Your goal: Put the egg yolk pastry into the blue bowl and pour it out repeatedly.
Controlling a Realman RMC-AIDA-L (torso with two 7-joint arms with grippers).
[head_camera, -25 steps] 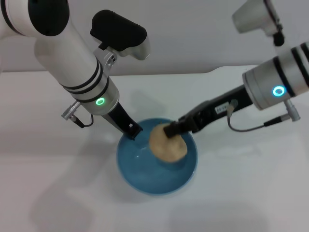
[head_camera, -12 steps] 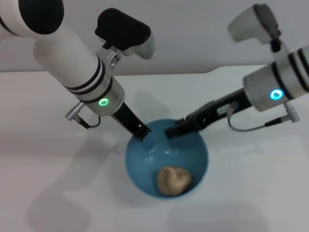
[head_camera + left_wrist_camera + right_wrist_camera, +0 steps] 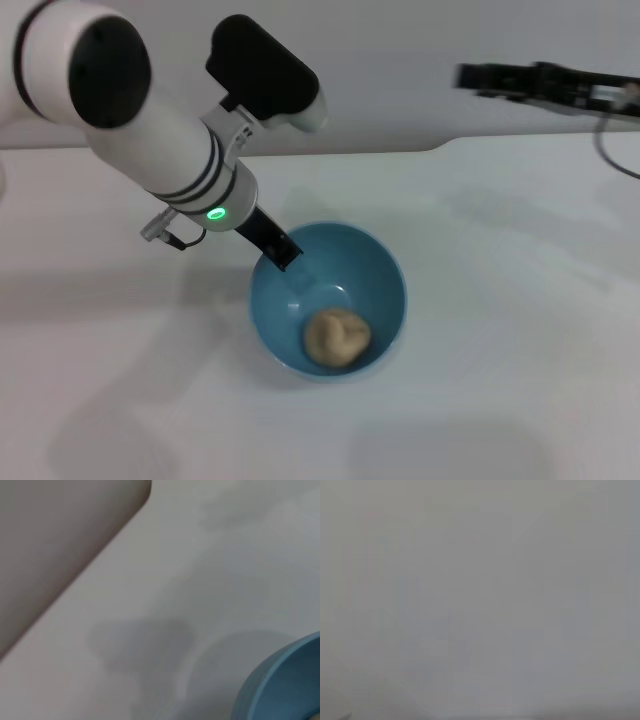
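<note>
The blue bowl (image 3: 372, 268) is held over the white table, tipped a little toward me. The egg yolk pastry (image 3: 337, 337), a pale tan ball, lies inside it against the near wall. My left gripper (image 3: 283, 252) is shut on the bowl's far-left rim. A part of the bowl's rim also shows in the left wrist view (image 3: 285, 680). My right gripper (image 3: 475, 77) is raised high at the far right, well away from the bowl and holding nothing. The right wrist view shows only plain grey.
The white table (image 3: 500, 320) stretches around the bowl on all sides. A grey wall (image 3: 400, 60) rises behind its far edge.
The right gripper let the pastry drop into the bowl, then drew back up and to the far right. The left gripper shifted the bowl slightly and the pastry settled at its near wall.
</note>
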